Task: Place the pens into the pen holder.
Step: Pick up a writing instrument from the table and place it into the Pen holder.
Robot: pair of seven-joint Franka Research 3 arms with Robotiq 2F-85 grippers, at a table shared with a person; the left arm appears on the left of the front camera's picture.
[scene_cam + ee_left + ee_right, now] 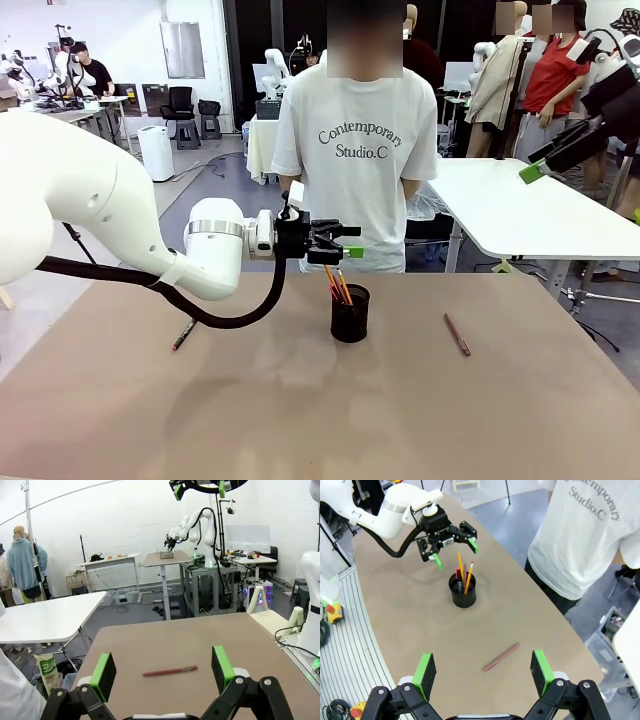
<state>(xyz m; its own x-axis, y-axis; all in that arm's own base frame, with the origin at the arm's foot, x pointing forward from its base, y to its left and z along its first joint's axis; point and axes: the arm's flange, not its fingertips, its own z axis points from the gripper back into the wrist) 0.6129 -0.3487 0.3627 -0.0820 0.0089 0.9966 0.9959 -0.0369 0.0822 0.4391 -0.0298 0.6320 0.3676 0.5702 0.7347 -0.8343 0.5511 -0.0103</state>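
The black mesh pen holder (pixel 350 318) (pixel 463 592) stands mid-table with orange-yellow pencil-like pens (pixel 337 284) (pixel 468 576) and a red-tipped one sticking up from it. My left gripper (pixel 352 241) (pixel 455 552) hovers open just above and left of the holder, holding nothing. A black pen with red ends (pixel 183 334) lies on the table at the left. To the right lies a reddish-brown pen (pixel 457 334) (pixel 170 670) (pixel 501 657). My right gripper (pixel 540 165) (pixel 482 672) hangs open high over the right side, above that pen.
A person in a white T-shirt (pixel 355 150) stands at the table's far edge, right behind the holder. A white table (pixel 520 210) stands beyond at the right. The brown tabletop (pixel 300 420) has free room in front of the holder.
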